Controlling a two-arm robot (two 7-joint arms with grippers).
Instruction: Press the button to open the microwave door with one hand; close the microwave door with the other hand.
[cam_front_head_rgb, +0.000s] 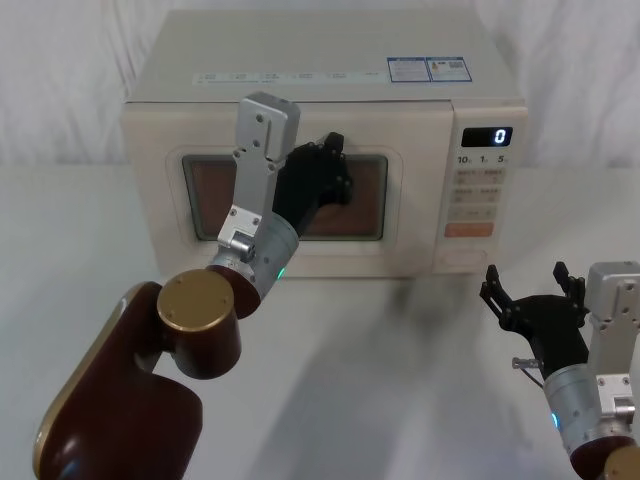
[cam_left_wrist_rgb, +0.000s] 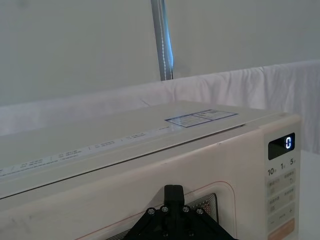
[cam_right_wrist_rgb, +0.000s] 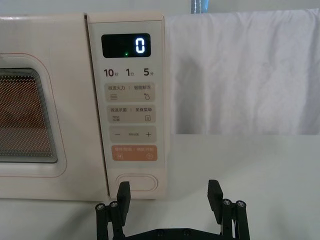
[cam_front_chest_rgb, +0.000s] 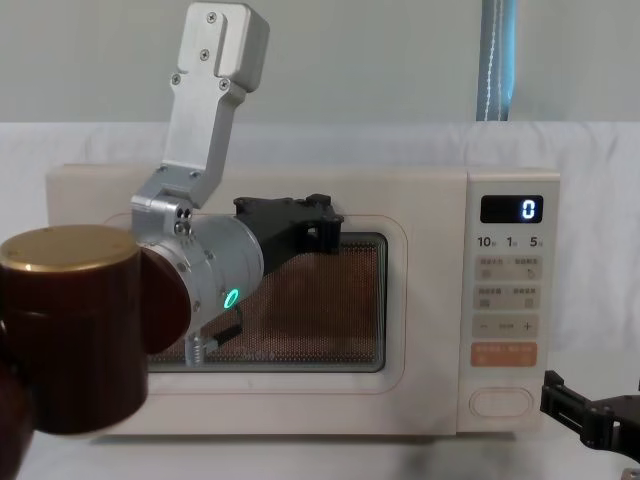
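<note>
The cream microwave door (cam_front_head_rgb: 412, 205) with its dark window is not quite shut. My left gripper (cam_front_head_rgb: 335, 160) reaches forward with its black fingers together, its tip against the door at the top edge of the window (cam_front_chest_rgb: 322, 225); in the left wrist view that tip (cam_left_wrist_rgb: 173, 192) meets the door (cam_left_wrist_rgb: 235, 165). The plain oval button (cam_front_head_rgb: 460, 257) sits at the bottom of the control panel. My right gripper (cam_front_head_rgb: 527, 283) hovers low at the front right, open and holding nothing. In the right wrist view its fingers (cam_right_wrist_rgb: 123, 192) stand a short way back from the button (cam_right_wrist_rgb: 136, 182).
The microwave stands on a white-covered table with a white cloth backdrop (cam_right_wrist_rgb: 240, 70) behind it. The display (cam_front_chest_rgb: 511, 209) reads 0, and an orange key (cam_right_wrist_rgb: 135, 153) sits just above the button. Bare tabletop (cam_front_head_rgb: 400, 360) lies in front of the oven.
</note>
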